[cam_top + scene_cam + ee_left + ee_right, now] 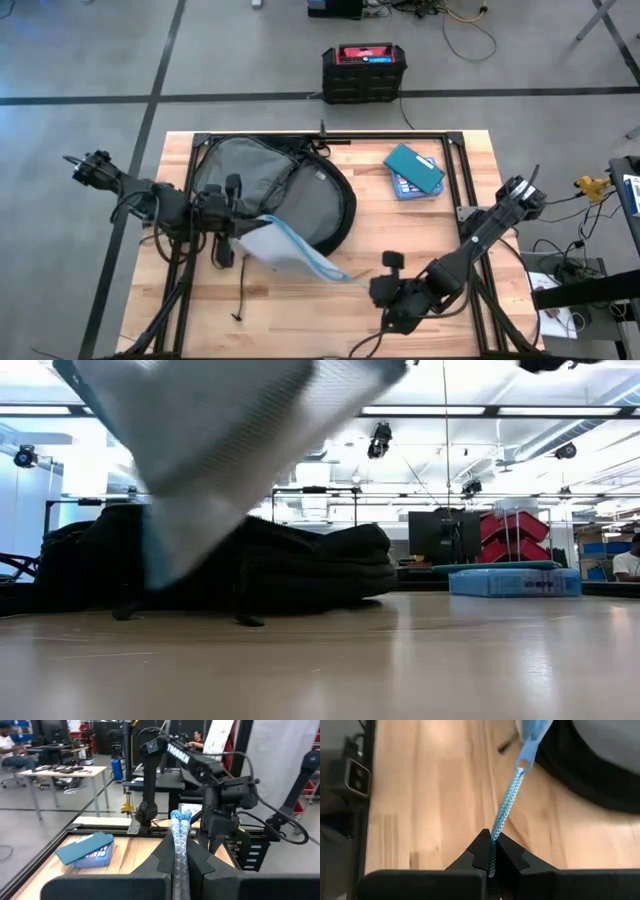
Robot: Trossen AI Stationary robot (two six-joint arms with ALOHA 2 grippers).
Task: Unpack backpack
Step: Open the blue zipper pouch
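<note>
Both sets of fingers are clamped tight on the pouch (275, 245): the left gripper (232, 243) pinches its blue edge, the right gripper (385, 290) its cord (504, 810). It hangs mid-frame just off the backpack (275, 190), which lies open upper-left of centre. Looks partway done to me, since a book and a plastic box already lie upper right, and I can't see what's left inside.

Left hand (236, 243) and right hand (383, 291) both clamped
</note>
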